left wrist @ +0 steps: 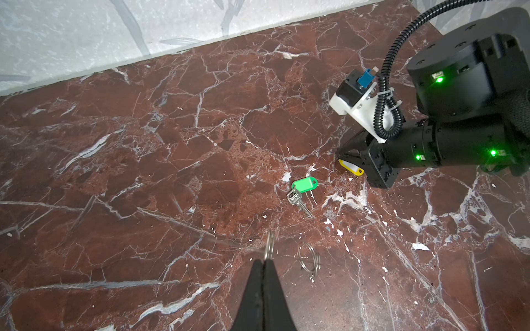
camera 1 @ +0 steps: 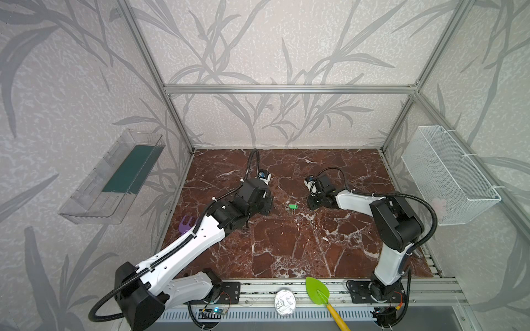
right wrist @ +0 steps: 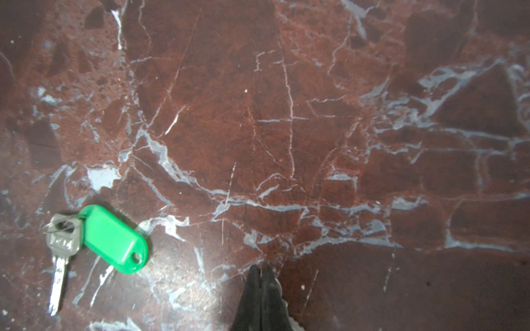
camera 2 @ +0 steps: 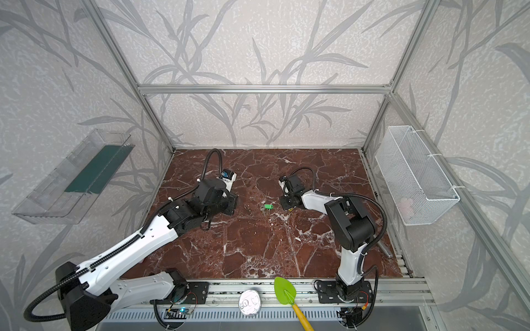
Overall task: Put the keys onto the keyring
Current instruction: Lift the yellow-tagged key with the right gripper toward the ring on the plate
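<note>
Silvery keyring (left wrist: 269,246) sits pinched in the left claw (left wrist: 265,259); right claw (right wrist: 260,267) is closed on the yellow-tagged key near the green-tagged key (right wrist: 63,243).

Pale wallpaper (camera 1: 258,43) with grey leaves covers the walls behind a metal frame (camera 1: 289,88). The tabletop (camera 1: 286,252) is red-brown veined marble. A clear tray (camera 1: 86,212) and a wire basket (camera 1: 447,183) hang on opposite walls.
</note>
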`<state>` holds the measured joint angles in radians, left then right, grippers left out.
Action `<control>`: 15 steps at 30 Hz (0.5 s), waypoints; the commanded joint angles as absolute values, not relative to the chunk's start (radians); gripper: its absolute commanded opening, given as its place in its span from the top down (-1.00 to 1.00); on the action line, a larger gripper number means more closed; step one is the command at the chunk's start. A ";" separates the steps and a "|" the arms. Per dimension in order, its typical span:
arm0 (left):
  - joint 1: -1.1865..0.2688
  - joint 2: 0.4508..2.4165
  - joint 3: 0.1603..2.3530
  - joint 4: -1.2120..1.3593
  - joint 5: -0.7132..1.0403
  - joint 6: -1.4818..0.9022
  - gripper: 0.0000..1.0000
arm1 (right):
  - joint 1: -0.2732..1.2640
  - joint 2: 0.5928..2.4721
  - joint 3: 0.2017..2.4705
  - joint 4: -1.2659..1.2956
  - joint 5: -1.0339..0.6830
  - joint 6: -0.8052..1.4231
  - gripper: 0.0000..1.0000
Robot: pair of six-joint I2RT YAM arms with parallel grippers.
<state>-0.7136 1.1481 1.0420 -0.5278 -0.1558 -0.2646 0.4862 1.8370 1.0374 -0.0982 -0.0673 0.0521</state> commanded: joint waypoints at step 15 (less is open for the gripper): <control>-0.748 1.200 1.078 -0.459 -0.017 -0.241 1.00 | 0.599 1.339 0.923 -0.001 -0.419 0.026 1.00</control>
